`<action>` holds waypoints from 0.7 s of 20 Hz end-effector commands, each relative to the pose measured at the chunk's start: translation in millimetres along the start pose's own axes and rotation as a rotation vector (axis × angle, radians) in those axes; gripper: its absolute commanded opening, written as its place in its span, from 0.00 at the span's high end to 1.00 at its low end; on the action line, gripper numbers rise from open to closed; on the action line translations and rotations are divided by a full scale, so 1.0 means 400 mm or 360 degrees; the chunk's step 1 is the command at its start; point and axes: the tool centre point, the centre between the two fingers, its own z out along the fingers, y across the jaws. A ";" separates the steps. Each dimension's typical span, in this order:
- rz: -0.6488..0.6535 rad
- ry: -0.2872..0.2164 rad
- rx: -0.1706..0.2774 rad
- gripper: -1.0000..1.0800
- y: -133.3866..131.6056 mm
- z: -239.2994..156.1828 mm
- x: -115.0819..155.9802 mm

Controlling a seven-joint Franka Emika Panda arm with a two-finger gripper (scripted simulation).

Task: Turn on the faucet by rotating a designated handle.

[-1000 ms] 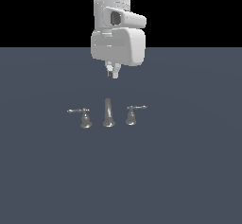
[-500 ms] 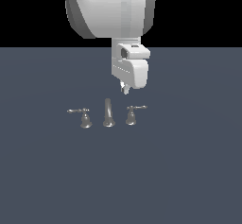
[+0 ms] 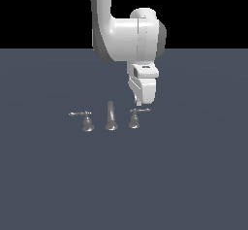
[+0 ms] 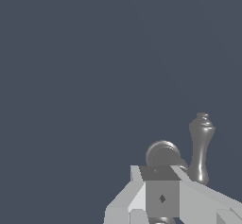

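Since the earlier frames, the white arm has been swung toward the exterior view's right and lowered, so that the gripper (image 3: 140, 104) is now hung just above the handle (image 3: 135, 119), where before it was held over the spout. The faucet (image 3: 111, 118) is seen as a small set of three polished grey metal pieces on a flat, matte slate-blue surface (image 3: 193, 175): a slim tapering spout (image 3: 111, 116) with a flared foot in the middle, and a bell-based lever handle on each side. The handle on the exterior view's right is formed of a rounded bell base with a long, thin lever pointed toward that view's right; the other handle (image 3: 85, 122), on the exterior view's left, carries a similar lever and is stood apart from the arm. The arm's shells are rendered smooth, glossy and white, with blocky flat-faced forms at the wrist. In the wrist view the fingers (image 4: 160, 197) are shown as pale grey faceted blocks, with the domed top of the handle (image 4: 163, 153) just beyond them and the turned, baluster-like lever (image 4: 202, 145) beside it. Whether the jaws are spread or closed cannot be told from either view.
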 end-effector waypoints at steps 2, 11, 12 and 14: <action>0.0073 0.0003 0.0003 1.00 -0.012 0.027 0.027; 0.0123 0.0003 0.0004 1.00 -0.019 0.044 0.046; 0.0123 0.0003 0.0004 1.00 -0.019 0.044 0.046; 0.0123 0.0003 0.0004 1.00 -0.009 0.044 0.050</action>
